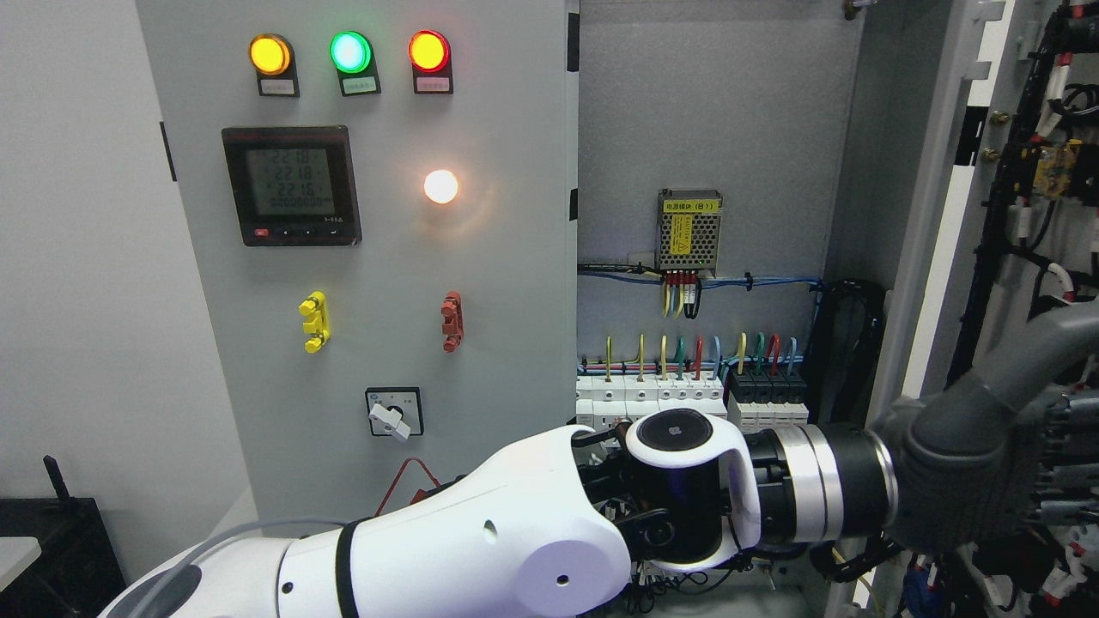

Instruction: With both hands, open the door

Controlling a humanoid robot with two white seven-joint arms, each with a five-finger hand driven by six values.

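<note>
The grey electrical cabinet has two doors. Its left door is closed and carries indicator lamps, a meter and switches. The right door stands swung open to the right, showing its pale edge and the wiring on its inner face. My white left arm comes in from the lower left and reaches across the cabinet opening. Its dark grey left hand lies against the open right door, low down, and runs partly off the picture's right edge. My right arm does not show.
Inside the cabinet are a power supply, a row of breakers and coloured wires, just behind my wrist. A rotary switch sits low on the left door. A dark box stands at the lower left.
</note>
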